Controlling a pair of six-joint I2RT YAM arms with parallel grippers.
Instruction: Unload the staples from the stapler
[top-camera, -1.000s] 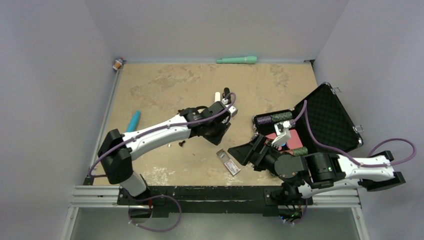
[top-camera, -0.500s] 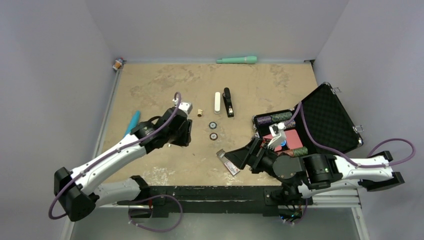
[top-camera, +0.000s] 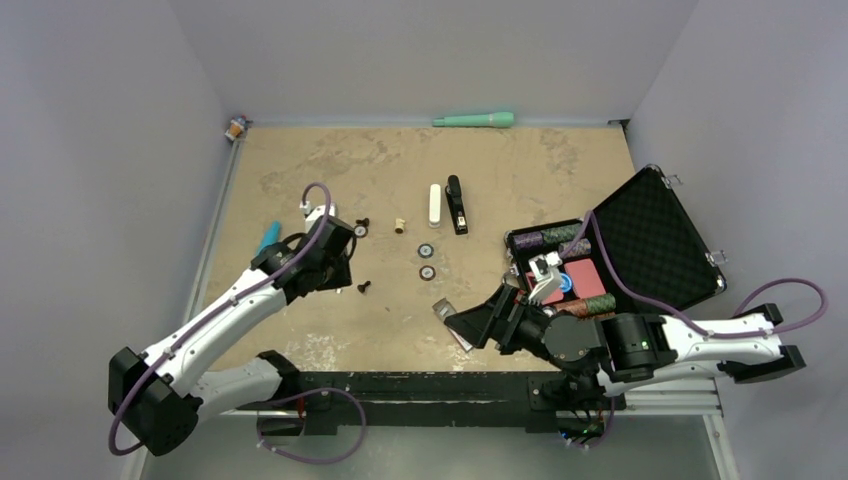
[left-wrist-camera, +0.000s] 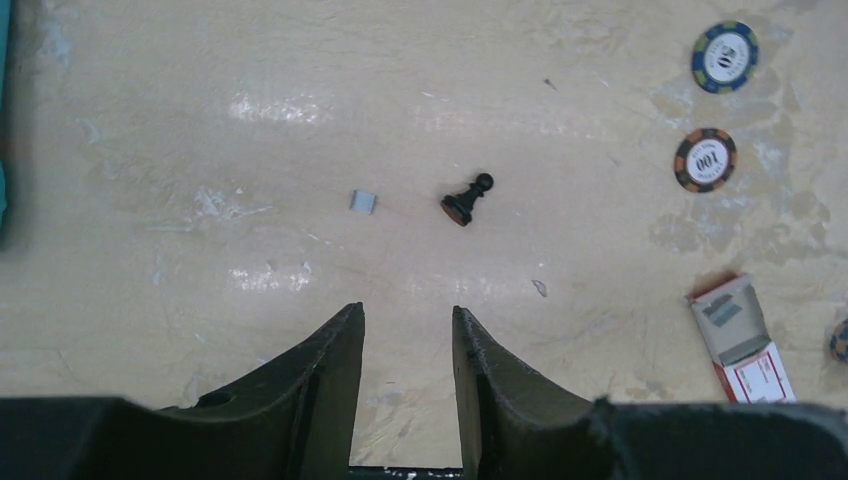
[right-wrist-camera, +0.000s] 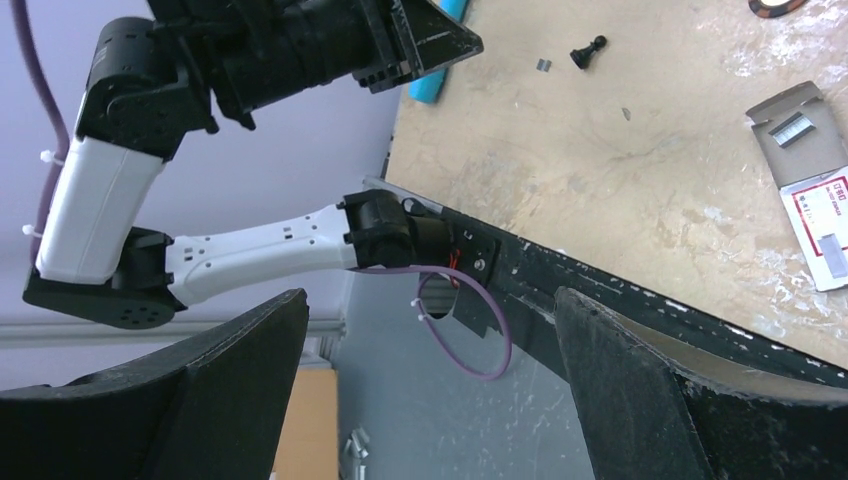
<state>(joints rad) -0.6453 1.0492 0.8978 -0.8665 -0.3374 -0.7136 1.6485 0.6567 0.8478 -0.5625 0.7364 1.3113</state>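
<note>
The black stapler (top-camera: 456, 205) lies closed on the table behind the middle, beside a white bar (top-camera: 434, 205). No gripper touches it, and it does not show in either wrist view. My left gripper (top-camera: 338, 272) (left-wrist-camera: 406, 310) hovers well to its left and nearer me, open a finger's width with only bare table between the fingers. Just ahead of it lie a small grey metal piece (left-wrist-camera: 363, 201) and a black pawn (left-wrist-camera: 468, 198). My right gripper (top-camera: 465, 325) (right-wrist-camera: 430, 295) stands wide open and empty at the table's near edge, by an open staple box (top-camera: 455, 325) (right-wrist-camera: 810, 180).
Two poker chips (top-camera: 426, 250) (left-wrist-camera: 705, 160) lie below the stapler, with a second pawn (top-camera: 360, 228) and a small cork (top-camera: 399, 225) to their left. An open black case (top-camera: 660, 235) of chips stands at right. A teal pen (top-camera: 266, 240) lies left, a green stick (top-camera: 474, 120) at the back wall.
My left arm has pulled back from the stapler, to the left, uncovering the stapler and the white bar; its jaws opened wider. The right gripper drifted slightly left.
</note>
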